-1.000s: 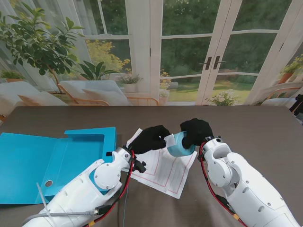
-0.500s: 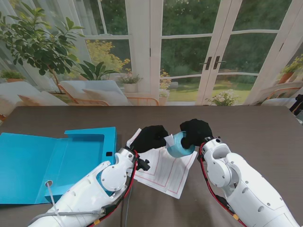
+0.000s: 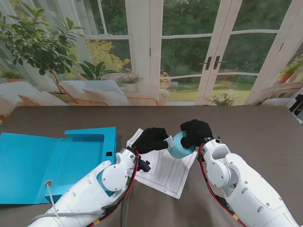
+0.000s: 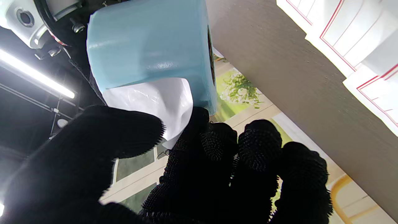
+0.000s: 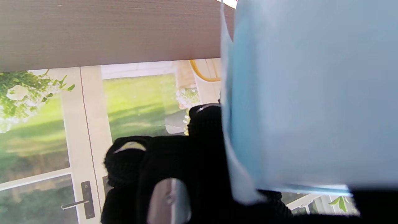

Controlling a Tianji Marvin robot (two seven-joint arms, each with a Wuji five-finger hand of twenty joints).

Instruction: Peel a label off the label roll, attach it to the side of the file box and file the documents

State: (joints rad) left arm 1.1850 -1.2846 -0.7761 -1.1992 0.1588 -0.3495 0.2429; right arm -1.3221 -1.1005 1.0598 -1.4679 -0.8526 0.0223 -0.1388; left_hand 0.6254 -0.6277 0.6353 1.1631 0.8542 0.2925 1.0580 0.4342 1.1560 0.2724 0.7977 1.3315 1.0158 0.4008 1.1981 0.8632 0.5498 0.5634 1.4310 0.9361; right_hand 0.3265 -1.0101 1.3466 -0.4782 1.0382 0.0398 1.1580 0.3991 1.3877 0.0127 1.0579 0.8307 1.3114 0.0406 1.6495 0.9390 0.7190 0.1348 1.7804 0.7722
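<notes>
Here the right robot hand (image 3: pixel 196 133) grips the label roll (image 3: pixel 178 144) while the left robot hand (image 3: pixel 150 139) pinches its white label (image 4: pixel 155 105).

White arms (image 3: pixel 236 182), black-gloved robot hands (image 3: pixel 150 140)

I see a pale blue label roll (image 3: pixel 180 144) with a white label (image 4: pixel 158 102), black knit gloved hands, white red-lined documents (image 3: pixel 165 172), and a bright blue file box (image 3: pixel 57 161) on what looks like dark brown wood-grain table (image 3: pixel 246 127).
</notes>
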